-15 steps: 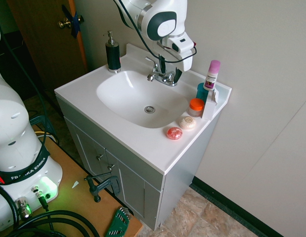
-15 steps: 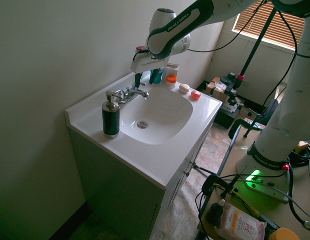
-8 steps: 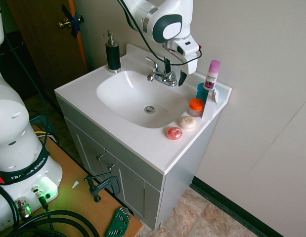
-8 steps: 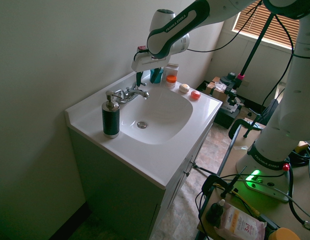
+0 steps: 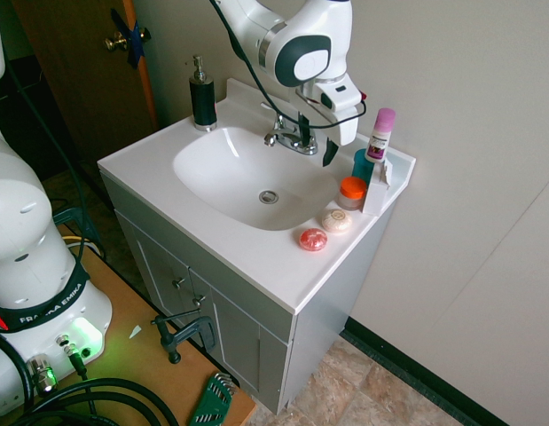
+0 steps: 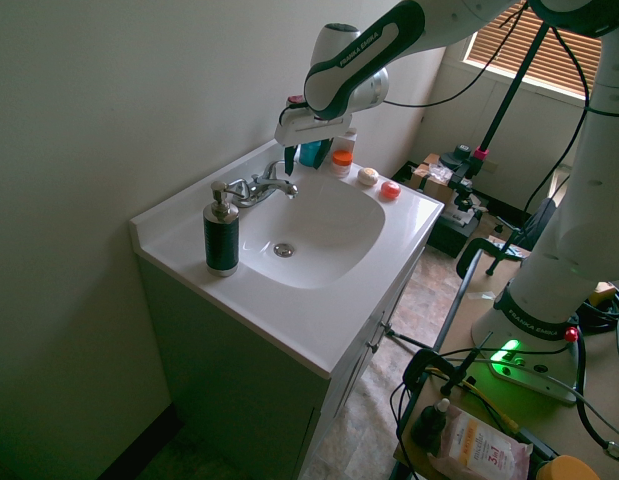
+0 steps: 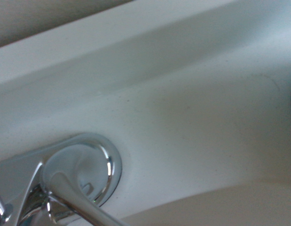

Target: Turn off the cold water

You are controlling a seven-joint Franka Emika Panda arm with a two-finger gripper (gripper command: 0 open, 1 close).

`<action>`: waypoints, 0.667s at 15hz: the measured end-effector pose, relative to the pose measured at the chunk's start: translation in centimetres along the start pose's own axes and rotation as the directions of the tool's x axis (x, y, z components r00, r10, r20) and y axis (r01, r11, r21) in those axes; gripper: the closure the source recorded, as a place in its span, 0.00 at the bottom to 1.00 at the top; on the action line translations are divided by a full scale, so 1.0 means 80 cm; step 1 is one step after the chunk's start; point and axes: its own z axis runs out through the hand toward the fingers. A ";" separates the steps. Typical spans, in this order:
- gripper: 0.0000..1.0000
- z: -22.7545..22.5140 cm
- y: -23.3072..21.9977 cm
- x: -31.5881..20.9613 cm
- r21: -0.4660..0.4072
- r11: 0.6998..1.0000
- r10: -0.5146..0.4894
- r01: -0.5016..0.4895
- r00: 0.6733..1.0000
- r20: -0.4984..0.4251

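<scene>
While poised above the right-hand end of the faucet point(image 5: 290, 136), claw point(image 5: 317, 140) spread wide and holding nothing, one dark finger dropping just behind the chrome, the other point(image 5: 330, 153) hanging clear over the white bench point(image 5: 256, 257) toward the teal cup point(image 5: 362, 164). No stream from the spout, basin point(image 5: 230, 173) looking dry around the drain point(image 5: 269, 196). Cold water lever point(image 5: 307, 139) lying short and low at the faucet's right end, just beside the nearer finger, contact impossible to confirm from here. Left lever point(image 5: 274, 114) sticking up on the other side. From the opposite camera, claw point(image 6: 289, 162) seen hanging just past the faucet point(image 6: 259, 186), soap dispenser point(image 6: 221, 233) standing well apart at the near corner. Up close on the wrist camera, round chrome base and lever point(image 7: 72, 183) filling the lower corner, white bench surface point(image 7: 192, 117) blurry behind it. Along the right edge of the bench: pink-capped bottle point(image 5: 380, 134), orange-lidded jar point(image 5: 351, 192), a pale round soap point(image 5: 336, 220) and a red one point(image 5: 313, 239), all well clear of the faucet.
</scene>
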 end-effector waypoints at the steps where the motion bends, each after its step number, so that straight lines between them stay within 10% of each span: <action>1: 0.00 -0.001 0.000 0.003 0.007 1.000 0.002 -0.002 1.000 -0.006; 10: 0.00 0.014 -0.017 0.023 0.051 0.999 -0.005 0.009 0.998 -0.070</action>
